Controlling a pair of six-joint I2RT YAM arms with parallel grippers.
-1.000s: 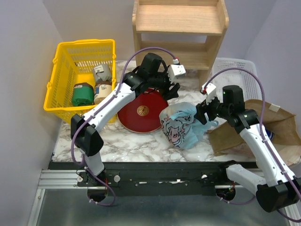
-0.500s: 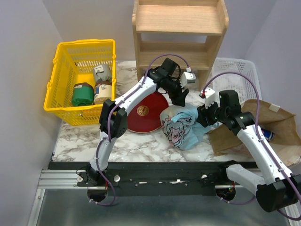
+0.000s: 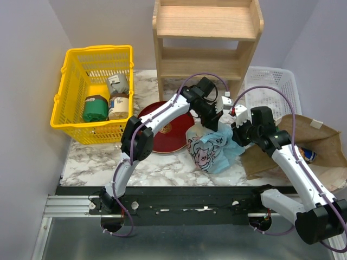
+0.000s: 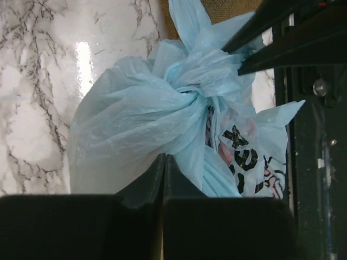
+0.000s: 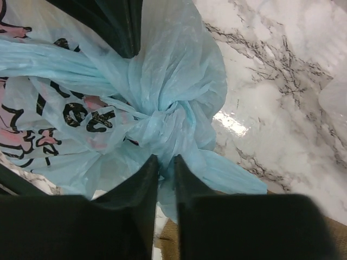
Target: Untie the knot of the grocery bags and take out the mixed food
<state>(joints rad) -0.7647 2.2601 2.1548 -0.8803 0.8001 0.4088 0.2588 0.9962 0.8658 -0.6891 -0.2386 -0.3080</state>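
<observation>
A knotted light-blue plastic bag (image 3: 210, 150) with cartoon print sits on the marble top, right of centre. Its knot (image 4: 191, 102) (image 5: 162, 116) is still tied. My left gripper (image 3: 213, 123) (image 4: 164, 157) is shut, its tips pinching the film on the far side of the knot. My right gripper (image 3: 236, 134) (image 5: 166, 161) is shut on the bag's film just below the knot, with blue plastic bunched between its fingers. The brown paper bag (image 3: 320, 143) lies on its side at the right. The mixed food is hidden inside the bags.
A red plate (image 3: 174, 139) lies left of the blue bag, under my left arm. At the back left stands a yellow basket (image 3: 97, 50) holding jars and packs. A wooden shelf (image 3: 206, 32) is at the back, with a white mesh tray (image 3: 271, 81) to its right.
My left arm swung right from over the plate down onto the bag and its jaws closed. My right gripper moved in toward the knot and closed on the plastic.
</observation>
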